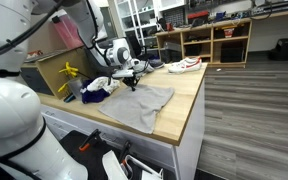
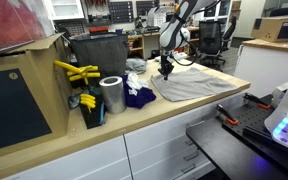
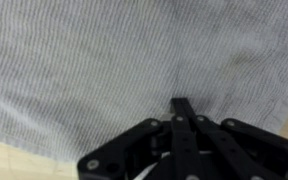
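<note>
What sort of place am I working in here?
Most likely a lab or workshop: open wooden shelves full of gear, office chairs behind, and a wood-topped counter where the gripper pinches a grey cloth.

Wooden countertop point(image 2: 134, 128) over white drawers point(image 2: 174, 150). Dark blue cloth point(image 2: 137, 97) bunched on top, silver cylinder point(image 2: 111, 95) upright just beside it. Yellow tools point(image 2: 76, 72), type unclear, near cylinder, against open cardboard box point(image 2: 29, 60). Black bin point(image 2: 99, 52) behind cylinder. White cloth point(image 1: 99, 84) touching blue one. White-and-red shoe point(image 1: 184, 65) at far counter end, well apart. Wooden shelf unit point(image 1: 214, 40) on plank floor point(image 1: 254, 110); office chair point(image 2: 212, 40) in background
</note>
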Robot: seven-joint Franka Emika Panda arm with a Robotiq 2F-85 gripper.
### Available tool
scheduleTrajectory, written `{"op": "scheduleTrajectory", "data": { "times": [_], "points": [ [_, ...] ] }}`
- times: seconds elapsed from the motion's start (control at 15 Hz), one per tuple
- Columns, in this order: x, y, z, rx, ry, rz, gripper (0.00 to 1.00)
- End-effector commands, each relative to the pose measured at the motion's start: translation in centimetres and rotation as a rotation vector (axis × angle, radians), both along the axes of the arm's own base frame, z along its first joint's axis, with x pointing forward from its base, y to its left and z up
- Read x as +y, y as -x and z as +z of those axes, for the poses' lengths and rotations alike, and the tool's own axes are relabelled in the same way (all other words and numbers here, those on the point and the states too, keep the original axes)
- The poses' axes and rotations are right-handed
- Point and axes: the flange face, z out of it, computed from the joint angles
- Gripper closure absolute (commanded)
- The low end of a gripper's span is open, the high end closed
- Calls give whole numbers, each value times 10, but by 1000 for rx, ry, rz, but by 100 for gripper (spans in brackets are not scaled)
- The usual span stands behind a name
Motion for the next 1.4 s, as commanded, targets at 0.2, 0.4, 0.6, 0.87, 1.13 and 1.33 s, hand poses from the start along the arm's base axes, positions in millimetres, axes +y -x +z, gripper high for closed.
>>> {"op": "scheduleTrajectory", "data": {
  "times": [0.2, 0.4, 0.6, 0.87, 1.13, 1.33],
  "points": [
    [35, -17, -15, 20, -91, 37, 100],
    [44, -20, -9, 11, -110, 57, 100],
    [36, -19, 5, -6, -109, 83, 100],
    [4, -8, 39, -42, -114, 109, 73],
    [-42, 25, 88, -56, -86, 92, 44],
    [-71, 63, 117, -14, -84, 46, 22]
  ]
}}
